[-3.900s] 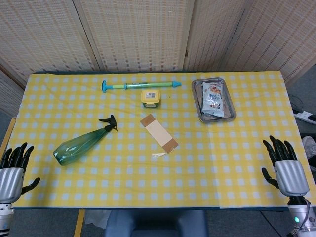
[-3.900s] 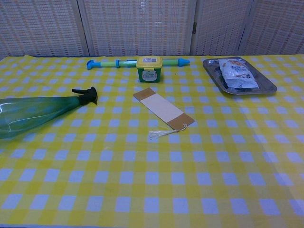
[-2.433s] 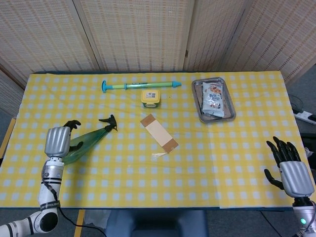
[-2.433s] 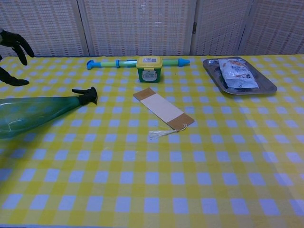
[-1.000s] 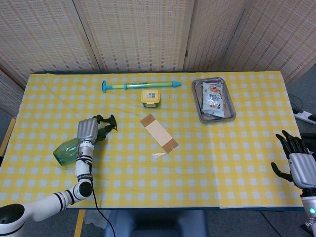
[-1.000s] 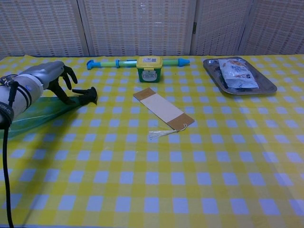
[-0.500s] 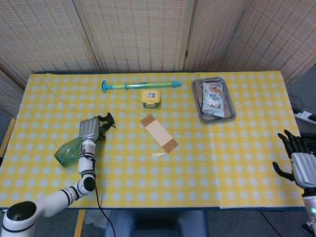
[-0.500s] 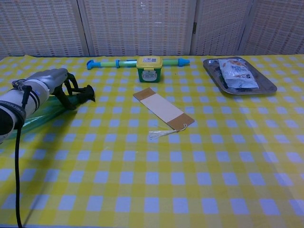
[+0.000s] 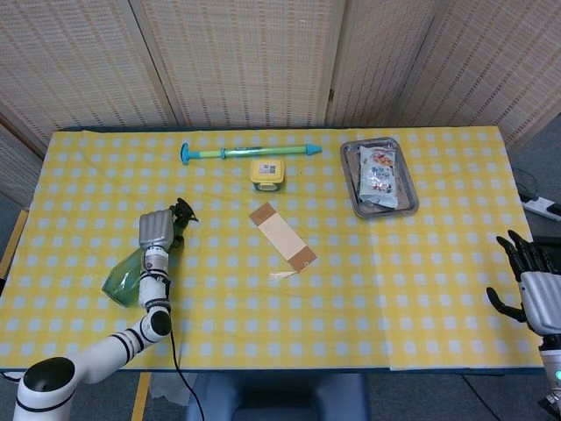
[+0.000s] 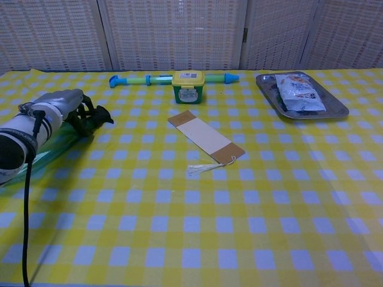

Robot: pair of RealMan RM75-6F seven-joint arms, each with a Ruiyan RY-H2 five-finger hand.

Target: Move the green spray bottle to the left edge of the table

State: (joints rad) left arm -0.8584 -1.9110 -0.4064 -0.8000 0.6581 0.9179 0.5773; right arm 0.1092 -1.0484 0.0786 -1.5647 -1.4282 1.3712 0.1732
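A: Green spray bottle (image 9: 130, 270): it lies on its side on the yellow checked desk (image 9: 412, 289), well to the left of the bookmark (image 9: 282, 234). Its long axis runs diagonally. The black trigger head (image 9: 182, 211) points up and toward the bookmark, and the wide base points down and away from it, toward the desk's left edge.

B: Which robot hand do you have on it?

A: Your left robot hand (image 9: 154, 230). It sits over the neck of the bottle, just behind the trigger head, with the fingers curled around it. In the chest view the same left robot hand (image 10: 67, 105) wraps the neck, so I judge the bottle gripped. Your right robot hand (image 9: 536, 294) is far on the other side of the bookmark, at the desk's right edge, with fingers spread and holding nothing.

B: So which way is the move?

A: Away from the bookmark. The bottle is already under the left robot hand, so you would carry or slide it base first toward the left edge.

B: And the count?

A: One spray bottle, one bookmark with a tassel, one small yellow-lidded tub (image 9: 268, 173), one long green-and-blue tube (image 9: 250, 153), one metal tray (image 9: 360, 204) holding one snack packet (image 9: 379, 174). Two robot hands.
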